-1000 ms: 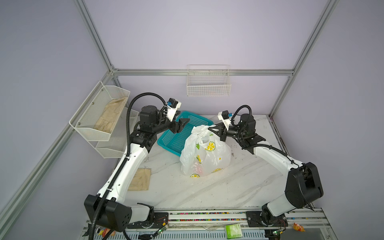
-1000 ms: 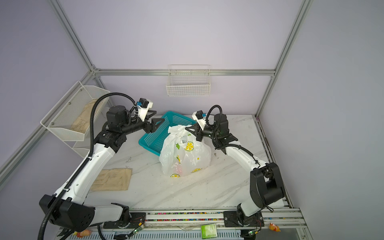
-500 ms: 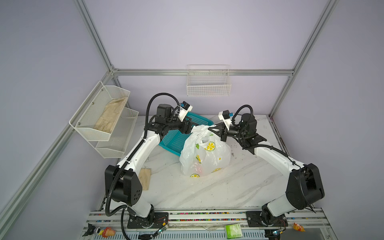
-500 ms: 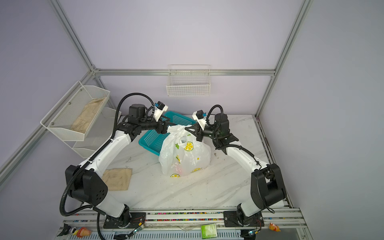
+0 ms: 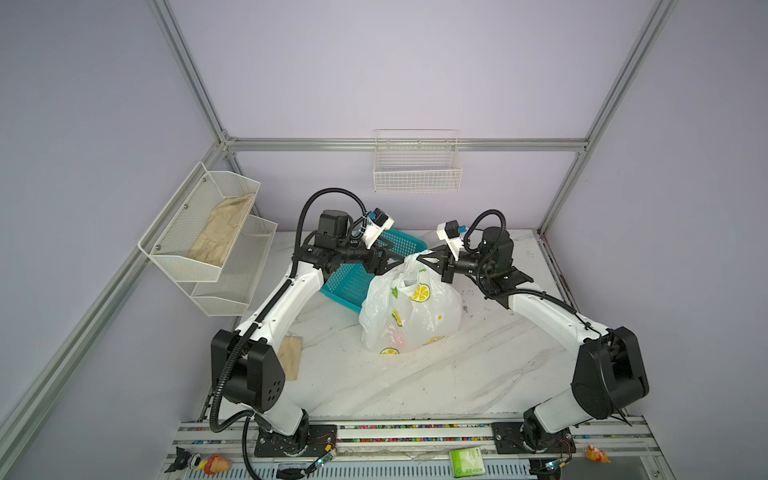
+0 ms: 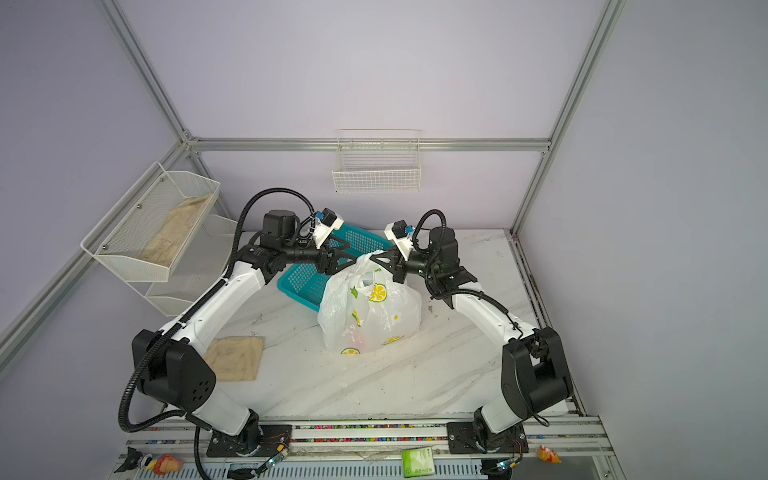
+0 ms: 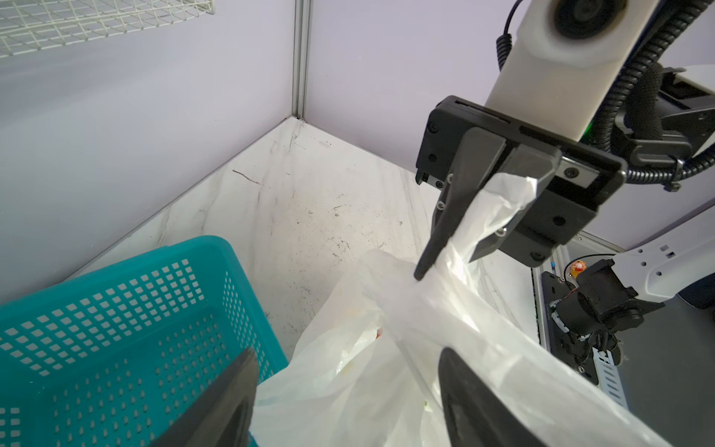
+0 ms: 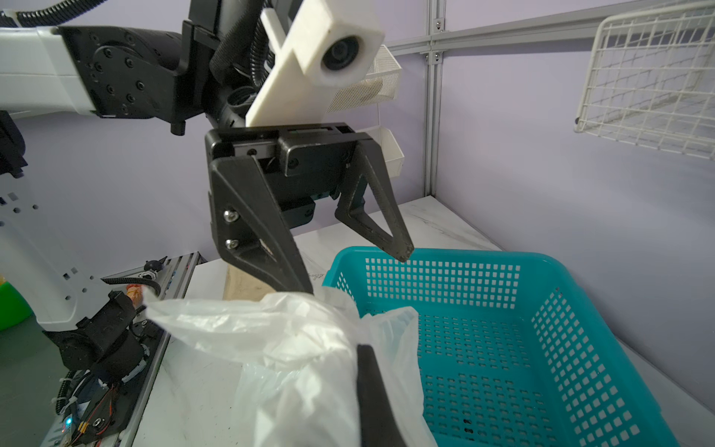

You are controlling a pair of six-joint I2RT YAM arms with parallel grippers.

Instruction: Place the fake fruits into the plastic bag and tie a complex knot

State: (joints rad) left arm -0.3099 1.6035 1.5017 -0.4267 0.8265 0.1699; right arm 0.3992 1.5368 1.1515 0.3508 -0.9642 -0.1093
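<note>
The plastic bag (image 5: 411,307) (image 6: 370,307) stands upright mid-table, white with lemon prints. A faint red-pink tint of the fake fruits (image 6: 357,332) shows through its lower wall; their shapes are hidden. My right gripper (image 5: 428,259) (image 7: 449,263) is shut on the bag's bunched handle, holding it up. My left gripper (image 5: 392,262) (image 8: 356,271) is open at the bag's top from the other side. In the left wrist view crumpled plastic (image 7: 348,379) lies between its fingers. One fingertip (image 8: 305,288) touches the plastic.
A teal perforated basket (image 5: 357,278) (image 8: 503,329) sits right behind and left of the bag. A wire shelf with a beige cloth (image 5: 220,232) hangs on the left wall. A beige cloth (image 5: 291,357) lies at the front left. A white wire basket (image 5: 417,170) hangs on the back wall.
My left arm has swung right, from over the basket to the bag's top, with its gripper open. The right arm and the bag have not moved.
</note>
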